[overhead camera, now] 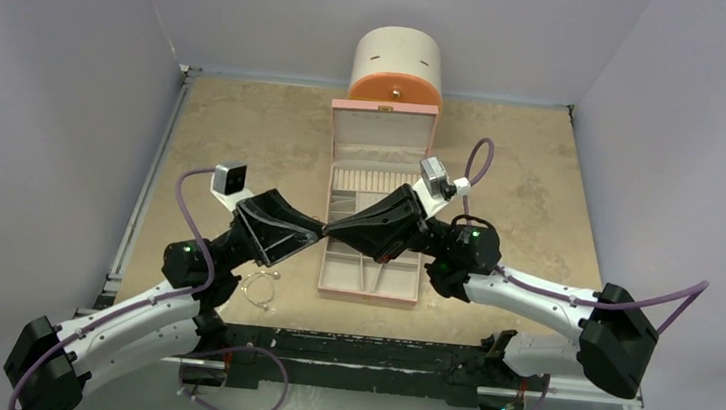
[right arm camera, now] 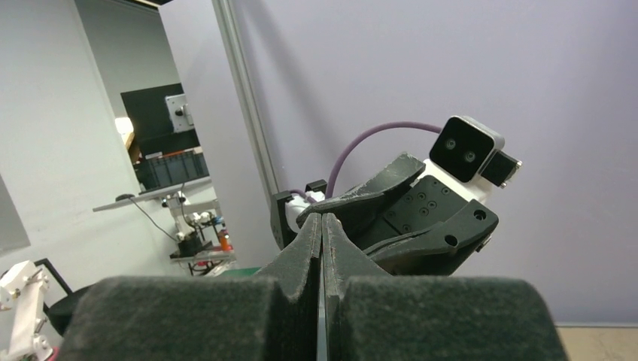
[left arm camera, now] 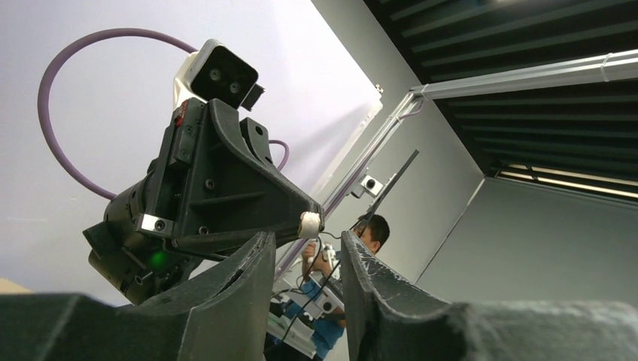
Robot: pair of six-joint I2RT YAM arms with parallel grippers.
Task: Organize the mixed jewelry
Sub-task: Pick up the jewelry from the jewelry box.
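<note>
Nearest, the left arm (overhead camera: 143, 309) and right arm (overhead camera: 541, 295) come in from the table's (overhead camera: 544, 162) near edge. Just past the left arm's elbow, the bangle (overhead camera: 258, 289) lies flat on the table, near-left. It sits just left of the box's (overhead camera: 369, 288) near-left corner, apart from both claws. Other small pieces are too tiny to make out.

Next out, the left claw (overhead camera: 313, 230) points right and the right claw (overhead camera: 333, 230) points left, both raised off the table. They meet tip to tip over the box's left edge; can't tell if the tips touch. The left claw's fingers (left arm camera: 248, 263) stand a narrow gap apart, with nothing seen between them. The right claw's fingers (right arm camera: 305, 241) are pressed flat together, with a small pale piece showing at their tips. Both wrist cameras look upward at walls, each catching the other claw.

The box is pink and open, with small compartments on the near side and ring rolls farther back. Its lid (overhead camera: 384, 127) stands upright on the far side.

Farthest, the round cream cabinet (overhead camera: 399, 63) with an orange drawer sits right behind the lid, by the back wall.
</note>
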